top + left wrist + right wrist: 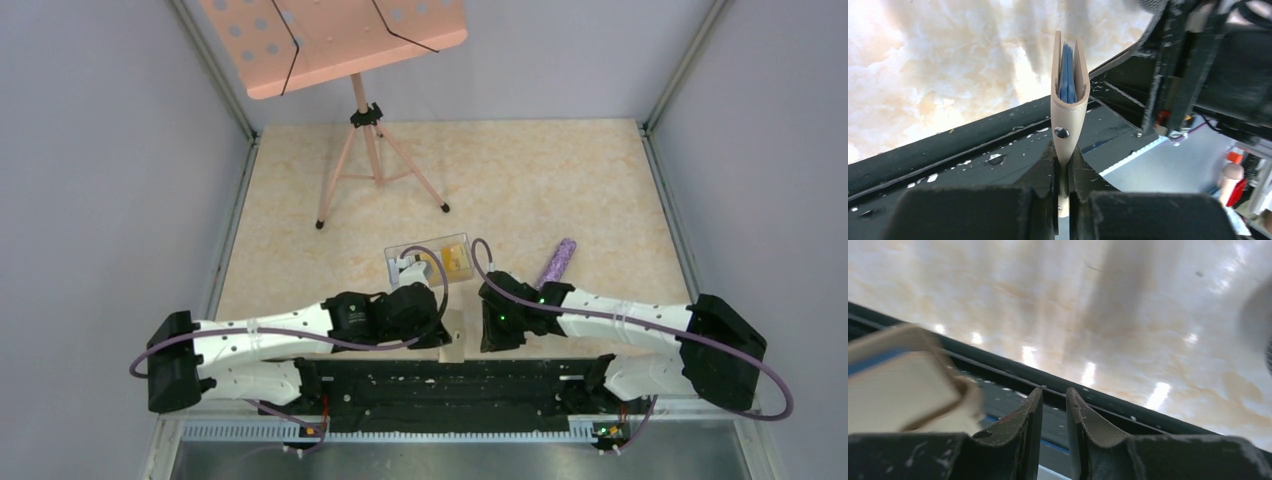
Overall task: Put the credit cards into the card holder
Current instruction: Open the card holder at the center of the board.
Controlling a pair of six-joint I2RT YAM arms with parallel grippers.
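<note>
Orientation decides the next move: the card holder [1067, 105] stands edge-on in the left gripper [1063, 152], clamped tight at its snap end, its long axis running straight out from the jaws and its blue-lined mouth facing away. The right gripper [1053, 400] shows only 1 thin slit with nothing in it; the holder lies close to its left. The credit cards [455, 262] sit in a clear box [425, 243] beyond both grippers, so the free right arm looks better placed to fetch 1.

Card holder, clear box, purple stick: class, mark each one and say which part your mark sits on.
card holder [1066, 119], left wrist view, tan face above the snap.
clear box [426, 244], top view, far rim.
purple stick [557, 262], top view, its middle.
</note>
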